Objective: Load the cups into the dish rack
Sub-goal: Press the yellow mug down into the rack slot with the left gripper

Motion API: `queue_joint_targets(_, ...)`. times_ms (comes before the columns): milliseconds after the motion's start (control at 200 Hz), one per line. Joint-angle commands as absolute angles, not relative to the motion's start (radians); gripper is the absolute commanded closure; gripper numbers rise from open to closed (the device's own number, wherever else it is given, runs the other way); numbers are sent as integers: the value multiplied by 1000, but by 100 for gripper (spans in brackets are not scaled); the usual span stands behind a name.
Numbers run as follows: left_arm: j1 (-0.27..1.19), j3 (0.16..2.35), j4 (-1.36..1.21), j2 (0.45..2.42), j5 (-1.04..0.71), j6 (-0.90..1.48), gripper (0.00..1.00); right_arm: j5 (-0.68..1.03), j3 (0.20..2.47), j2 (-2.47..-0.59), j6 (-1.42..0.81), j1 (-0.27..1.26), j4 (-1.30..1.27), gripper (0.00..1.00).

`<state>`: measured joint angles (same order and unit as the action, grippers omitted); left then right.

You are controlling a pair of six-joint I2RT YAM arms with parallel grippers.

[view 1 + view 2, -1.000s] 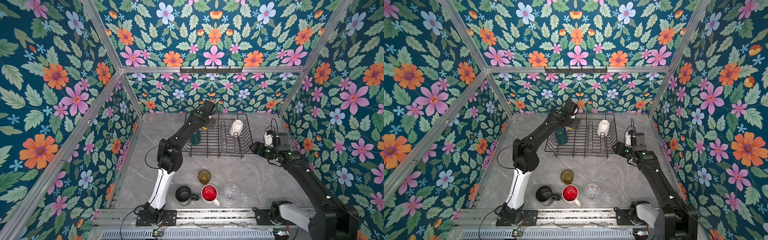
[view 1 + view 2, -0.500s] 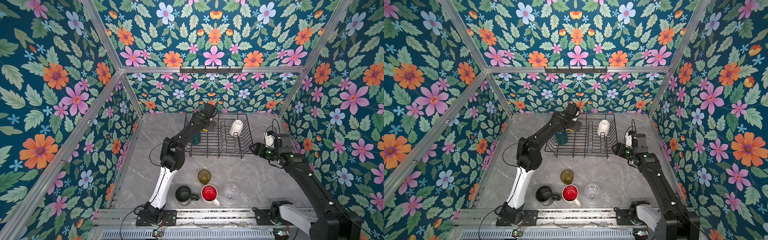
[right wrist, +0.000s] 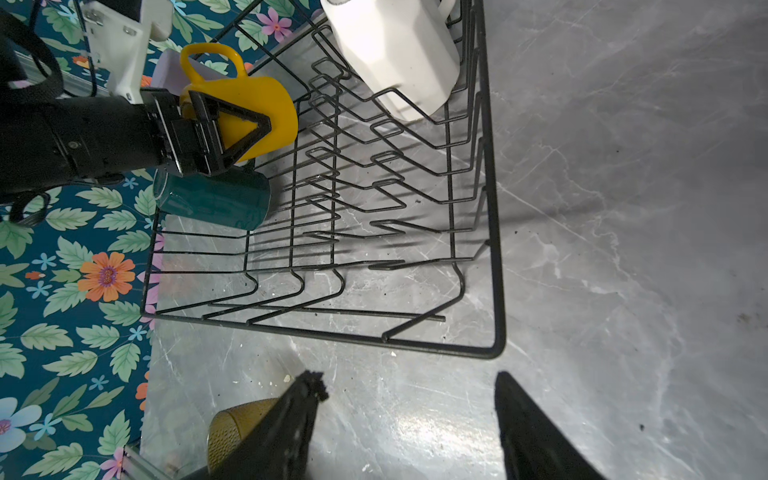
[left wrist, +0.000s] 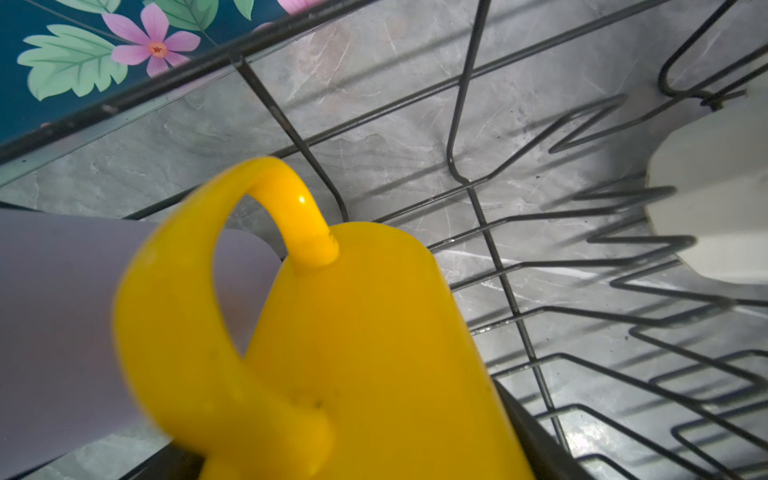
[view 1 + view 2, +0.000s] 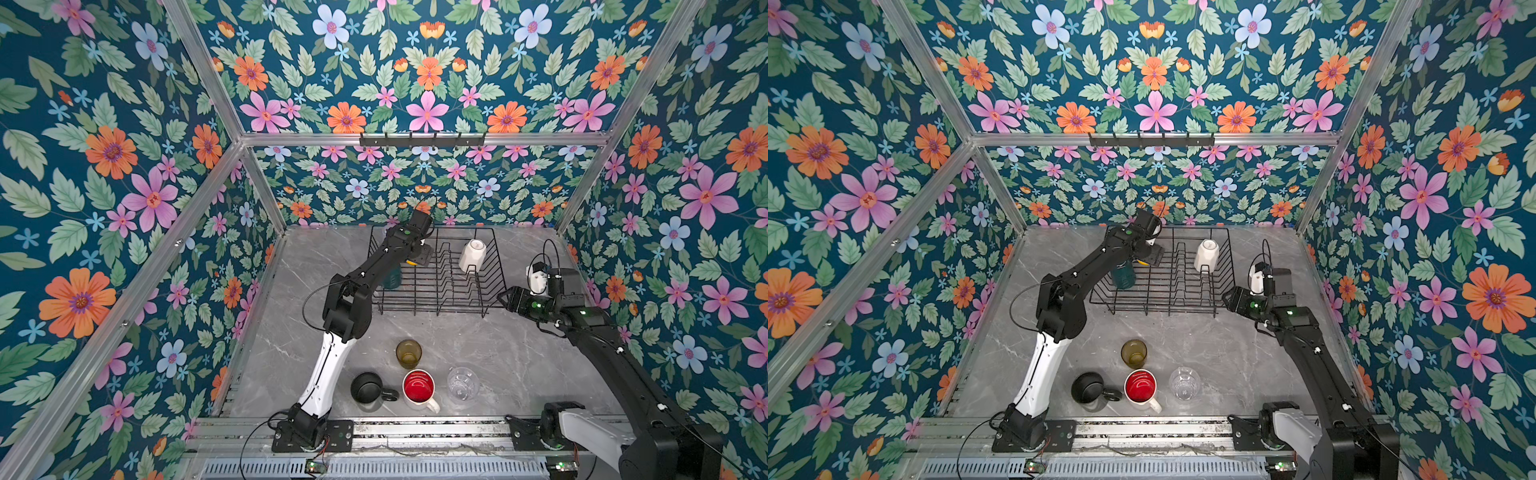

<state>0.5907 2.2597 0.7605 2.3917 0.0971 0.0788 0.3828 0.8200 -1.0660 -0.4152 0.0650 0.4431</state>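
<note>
My left gripper (image 5: 417,259) is shut on the yellow mug (image 4: 374,353), holding it inside the black wire dish rack (image 5: 432,300) near its far left corner. The right wrist view shows a finger (image 3: 245,124) across the mug's side (image 3: 274,104). A lilac tumbler (image 4: 62,311) lies just behind the mug. The teal mug (image 3: 216,201) stands upside down under the gripper, against the rack's left wall. A cream-white mug (image 5: 472,254) sits upside down on the prongs at the right. My right gripper (image 3: 409,380) hangs open and empty over the table, off the rack's front right corner.
Near the table's front edge stand an amber glass (image 5: 408,353), a black mug (image 5: 366,387), a red-inside white mug (image 5: 418,386) and a clear glass (image 5: 462,382). Flowered walls close in the back and both sides. The rack's middle prong rows (image 3: 374,187) hold nothing.
My left arm has shifted slightly right and lower over the rack with the yellow mug in it. The right arm has barely moved.
</note>
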Motion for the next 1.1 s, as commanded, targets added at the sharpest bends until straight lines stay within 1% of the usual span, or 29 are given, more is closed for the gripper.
queue_joint_targets(0, 591, 2268, 719, 2396, 94, 74, 69, 390, 818, -1065, -419, 66, 429, 33)
queue_joint_targets(280, 591, 2268, 721, 2408, 95, 66, 38, 396, 813, -1065, -421, 66, 428, 32)
queue_joint_targets(395, 591, 2267, 723, 2413, 103, 60, 29, 399, 809, -1065, -423, 66, 424, 33)
queue_joint_targets(605, 591, 2267, 725, 2414, 112, 54, 20, 407, 802, -1068, -427, 66, 419, 32)
queue_joint_targets(670, 592, 2268, 724, 2413, 115, 54, 13, 409, 802, -1069, -426, 66, 417, 33)
queue_joint_targets(1095, 591, 2267, 724, 2399, 120, 51, 7, 420, 796, -1079, -431, 66, 407, 32)
